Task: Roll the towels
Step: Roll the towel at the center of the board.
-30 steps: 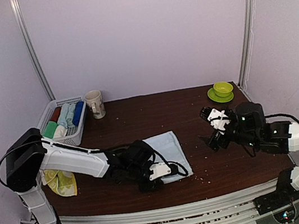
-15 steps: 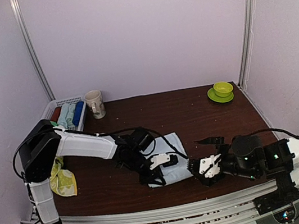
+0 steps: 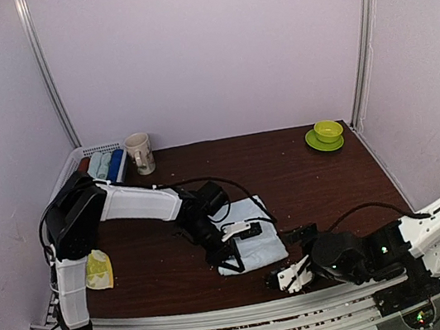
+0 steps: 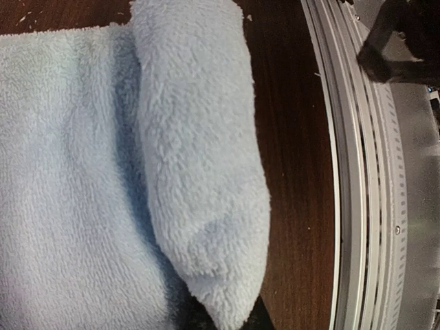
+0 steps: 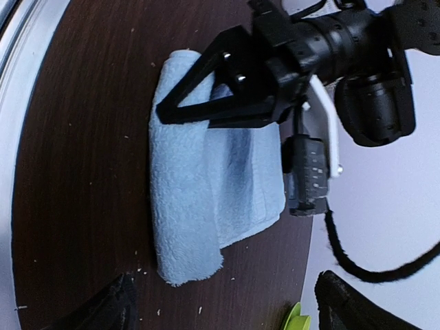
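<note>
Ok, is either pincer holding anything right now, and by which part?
Left pincer is shut on the pale blue towel, pinching its rolled-over edge near one end. Right pincer is open, holding nothing.

White slatted basket (image 3: 100, 147) back-left on dark table (image 3: 289, 175); mug (image 3: 139, 153) just beside; green cup (image 3: 328, 129) on saucer (image 3: 318, 144) back-right.
</note>
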Action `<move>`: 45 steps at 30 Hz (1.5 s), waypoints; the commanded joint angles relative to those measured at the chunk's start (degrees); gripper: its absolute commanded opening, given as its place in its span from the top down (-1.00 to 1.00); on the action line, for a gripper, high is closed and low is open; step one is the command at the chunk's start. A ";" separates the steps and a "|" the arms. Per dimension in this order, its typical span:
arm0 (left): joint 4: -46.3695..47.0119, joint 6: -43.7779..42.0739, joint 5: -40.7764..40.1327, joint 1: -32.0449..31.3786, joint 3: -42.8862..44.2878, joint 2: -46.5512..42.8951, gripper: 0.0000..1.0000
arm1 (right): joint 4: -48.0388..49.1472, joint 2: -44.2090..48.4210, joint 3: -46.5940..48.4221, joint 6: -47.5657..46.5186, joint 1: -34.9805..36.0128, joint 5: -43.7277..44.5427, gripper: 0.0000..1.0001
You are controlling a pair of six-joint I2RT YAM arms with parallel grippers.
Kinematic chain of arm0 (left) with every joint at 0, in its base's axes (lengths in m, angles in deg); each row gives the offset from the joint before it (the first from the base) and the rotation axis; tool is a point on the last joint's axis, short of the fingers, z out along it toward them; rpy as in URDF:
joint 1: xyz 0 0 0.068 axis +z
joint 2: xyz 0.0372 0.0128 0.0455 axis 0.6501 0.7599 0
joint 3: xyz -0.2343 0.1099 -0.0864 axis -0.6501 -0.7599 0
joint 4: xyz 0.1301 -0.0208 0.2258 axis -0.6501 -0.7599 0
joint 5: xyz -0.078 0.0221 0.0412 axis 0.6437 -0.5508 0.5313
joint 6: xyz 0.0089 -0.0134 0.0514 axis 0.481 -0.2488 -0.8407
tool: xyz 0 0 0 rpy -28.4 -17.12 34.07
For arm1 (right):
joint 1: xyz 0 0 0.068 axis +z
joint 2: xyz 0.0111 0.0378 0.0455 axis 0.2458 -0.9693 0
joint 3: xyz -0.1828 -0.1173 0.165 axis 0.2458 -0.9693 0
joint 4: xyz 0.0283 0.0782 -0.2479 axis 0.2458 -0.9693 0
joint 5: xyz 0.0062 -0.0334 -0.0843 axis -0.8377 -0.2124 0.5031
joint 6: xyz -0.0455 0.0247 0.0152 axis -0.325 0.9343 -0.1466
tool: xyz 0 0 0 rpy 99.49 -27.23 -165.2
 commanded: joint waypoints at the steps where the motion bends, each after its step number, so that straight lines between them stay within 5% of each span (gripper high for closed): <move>1: -5.94 -1.06 0.19 -0.21 -0.12 4.83 1.00 | 3.52 -9.29 2.44 -0.38 0.05 4.94 -0.78; 14: -6.11 -3.41 1.87 1.23 0.52 5.87 1.00 | 24.87 -29.30 2.92 -4.35 -2.95 8.49 -0.68; 25: -6.28 -4.44 3.71 2.83 0.90 4.93 1.00 | 26.97 -34.85 3.92 -4.17 -5.19 6.37 -0.28; 29: -6.37 -4.29 3.27 2.82 0.02 4.86 1.00 | 23.71 -36.61 6.34 -3.39 -5.55 5.12 0.15; 33: -6.28 -4.58 2.62 2.82 -0.32 4.53 1.00 | 17.64 -36.38 8.87 -1.34 -6.38 0.65 0.83; 34: -6.24 -4.65 2.21 2.88 -0.40 4.44 0.96 | 15.55 -36.08 9.62 -0.54 -6.67 -0.77 1.00; 36: -5.21 -3.82 0.45 2.94 -0.83 3.74 0.80 | 11.86 -35.24 10.86 0.88 -7.30 -3.37 1.00; 39: -1.05 -0.95 -3.19 2.96 -2.94 0.84 0.20 | 8.11 -33.49 12.21 2.85 -7.83 -6.65 1.00; 45: 10.98 5.70 -11.98 3.31 -10.21 -6.33 -0.50 | 1.17 -32.55 14.11 6.94 -9.32 -11.64 1.00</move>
